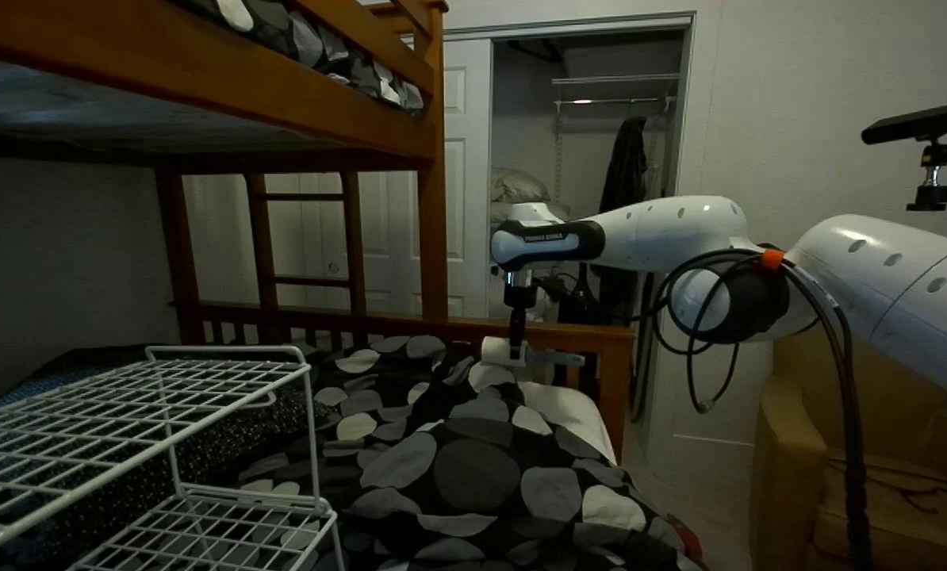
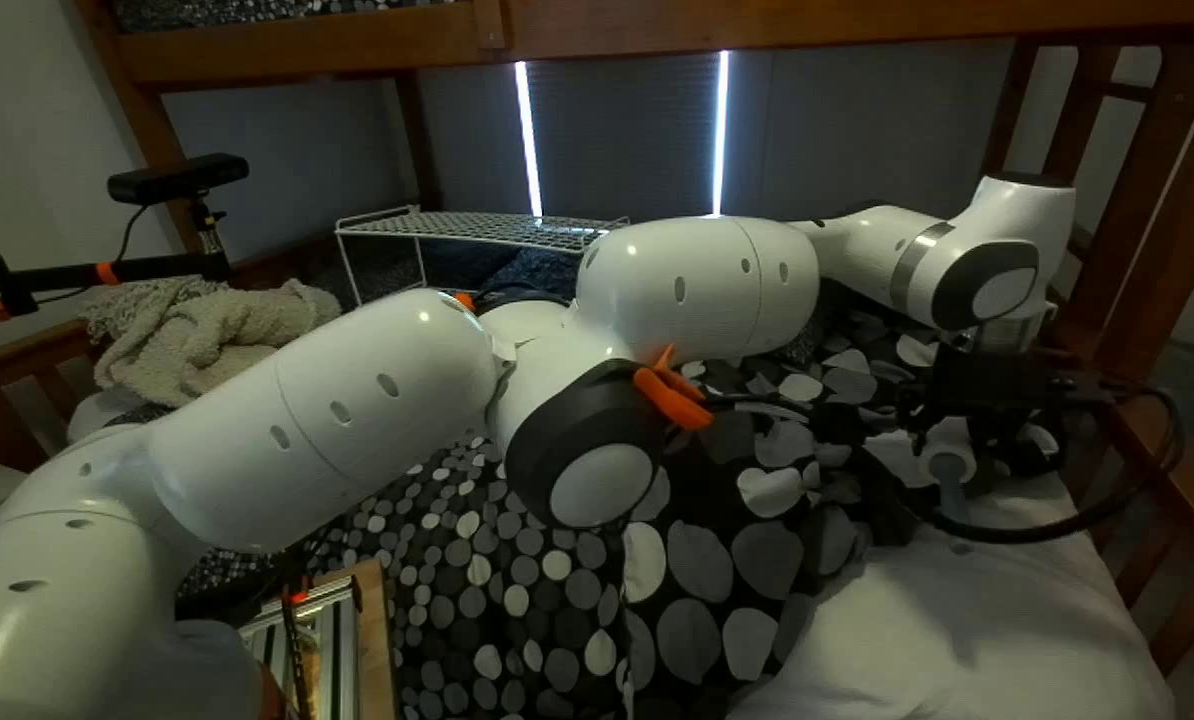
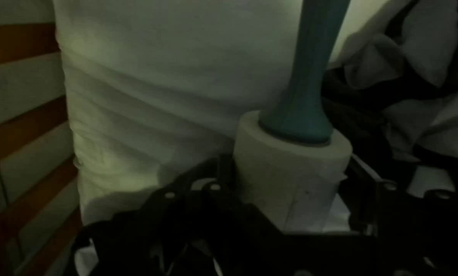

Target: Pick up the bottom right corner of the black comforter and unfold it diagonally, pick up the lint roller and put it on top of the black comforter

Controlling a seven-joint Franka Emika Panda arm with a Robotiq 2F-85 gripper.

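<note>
In an exterior view, a white wire rack (image 1: 168,444) stands at eight o'clock, and the upper level of the wooden bunk bed (image 1: 243,79) fills ten o'clock. The black comforter (image 1: 473,476), patterned with grey and white ovals, lies rumpled on the lower bunk at six. Just off centre towards five is the lint roller (image 1: 497,350), its teal handle (image 1: 557,359) pointing to three o'clock. The tool (image 1: 515,353) points straight down and holds the roller by its white roll (image 3: 290,184) – in the wrist view a finger sits against either side, while the handle leads off just past twelve. Comforter and white bedding (image 1: 573,416) show below the roller – whether it touches either cannot be told. A dark garment (image 1: 624,174) hangs at two, the robot arm (image 1: 664,226) reaches in from three, and a tan upholstered seat (image 1: 787,444) stands at four.
</note>
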